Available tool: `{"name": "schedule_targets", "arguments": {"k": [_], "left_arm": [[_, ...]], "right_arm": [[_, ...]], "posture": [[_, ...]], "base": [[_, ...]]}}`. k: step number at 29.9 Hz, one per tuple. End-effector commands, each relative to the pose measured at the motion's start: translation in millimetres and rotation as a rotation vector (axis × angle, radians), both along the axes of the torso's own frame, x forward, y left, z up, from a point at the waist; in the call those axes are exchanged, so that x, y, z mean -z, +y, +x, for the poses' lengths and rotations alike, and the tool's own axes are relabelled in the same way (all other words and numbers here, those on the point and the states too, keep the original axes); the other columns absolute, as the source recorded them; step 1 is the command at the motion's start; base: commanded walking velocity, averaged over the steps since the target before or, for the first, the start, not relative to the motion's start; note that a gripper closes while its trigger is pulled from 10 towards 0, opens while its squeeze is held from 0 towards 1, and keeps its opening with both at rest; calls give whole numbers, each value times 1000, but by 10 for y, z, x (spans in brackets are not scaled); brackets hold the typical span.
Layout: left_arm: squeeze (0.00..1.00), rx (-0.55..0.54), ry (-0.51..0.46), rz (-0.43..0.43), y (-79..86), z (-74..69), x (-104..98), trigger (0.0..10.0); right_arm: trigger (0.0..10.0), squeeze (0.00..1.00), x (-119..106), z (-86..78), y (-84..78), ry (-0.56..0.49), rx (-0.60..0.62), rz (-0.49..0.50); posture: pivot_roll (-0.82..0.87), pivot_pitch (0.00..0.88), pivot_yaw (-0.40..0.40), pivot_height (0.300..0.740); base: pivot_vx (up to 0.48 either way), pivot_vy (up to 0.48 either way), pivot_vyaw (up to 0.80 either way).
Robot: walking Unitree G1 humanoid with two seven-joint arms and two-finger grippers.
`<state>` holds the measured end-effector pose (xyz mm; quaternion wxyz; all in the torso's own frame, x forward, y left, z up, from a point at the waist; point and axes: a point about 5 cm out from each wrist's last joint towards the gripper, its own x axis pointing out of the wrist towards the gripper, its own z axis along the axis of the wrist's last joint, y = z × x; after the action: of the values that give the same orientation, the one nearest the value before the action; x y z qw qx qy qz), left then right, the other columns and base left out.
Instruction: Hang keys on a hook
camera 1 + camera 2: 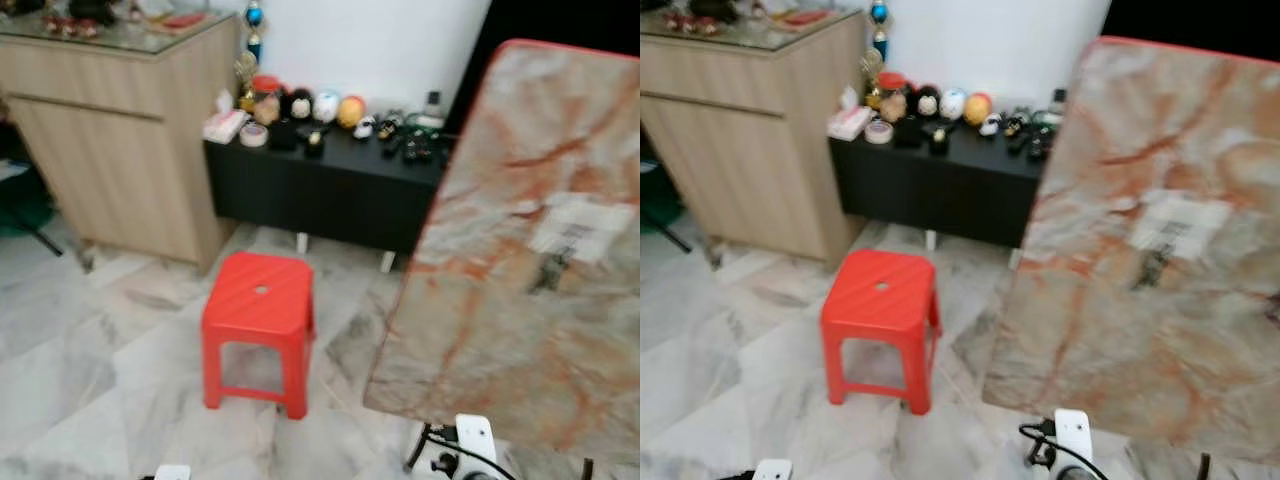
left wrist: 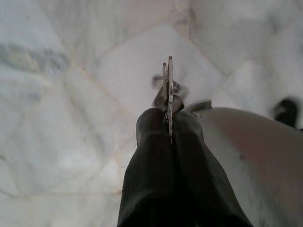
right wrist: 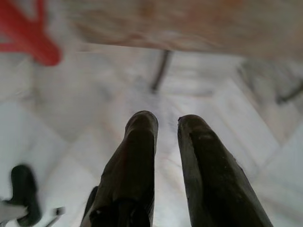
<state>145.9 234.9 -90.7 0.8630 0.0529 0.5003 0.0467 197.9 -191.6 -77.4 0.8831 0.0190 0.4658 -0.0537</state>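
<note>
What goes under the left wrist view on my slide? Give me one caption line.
Left gripper pinching a set of keys edge-on above the pale marble floor.

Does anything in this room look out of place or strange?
No. A large marble-patterned table with a red edge stands on the pale marble floor, beside the red plastic stool. Nothing looks spilled.

No legible text; tabletop label [image 1: 583, 228] blurred.

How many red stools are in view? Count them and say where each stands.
1. The red stool stands on the marble floor, in front of the black low cabinet, right of the wooden cabinet and left of the marble-patterned table, which could hide others.
</note>
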Motion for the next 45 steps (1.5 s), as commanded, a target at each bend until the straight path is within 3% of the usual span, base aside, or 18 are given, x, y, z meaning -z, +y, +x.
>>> {"name": "schedule_targets", "arguments": {"k": [1,18,22,28,32,37,39,41,45], "left_arm": [[0,33,15,-21,-118,-13,33,10000],[0,21,42,-18,-108,-128,72,10000],[0,31,55,-15,-105,-153,81,10000],[0,39,60,-10,-124,-128,78,10000],[0,39,60,-7,-111,-138,79,10000],[0,69,92,15,-34,-215,86,10000],[0,72,93,18,-22,-215,84,10000],[0,75,89,25,1,-199,73,10000],[0,103,51,39,19,-45,15,10000]], "right_arm": [[10000,0,42,-123,-148,48,30,-27],[10000,0,64,-188,-173,47,-7,-45],[10000,0,167,-377,-5,66,-30,-34],[10000,0,188,-431,7,64,25,-17],[10000,0,239,-561,39,90,26,-18],[10000,0,284,-665,191,94,52,16],[10000,0,279,-646,196,89,57,19],[10000,0,220,-477,137,69,63,13],[10000,0,189,-390,156,53,54,17]], "posture": [[38,0,-75,740],[45,0,-90,740],[20,0,-78,740],[17,0,-70,740],[32,0,-60,740],[15,0,-22,740],[17,0,-18,740],[23,0,-19,740],[19,25,-31,740]], "base": [[0,-371,-750],[0,-372,-159],[0,-371,363],[0,-372,196],[0,-372,0],[0,-373,0],[0,-375,0],[0,-373,0],[0,-372,0]]}}
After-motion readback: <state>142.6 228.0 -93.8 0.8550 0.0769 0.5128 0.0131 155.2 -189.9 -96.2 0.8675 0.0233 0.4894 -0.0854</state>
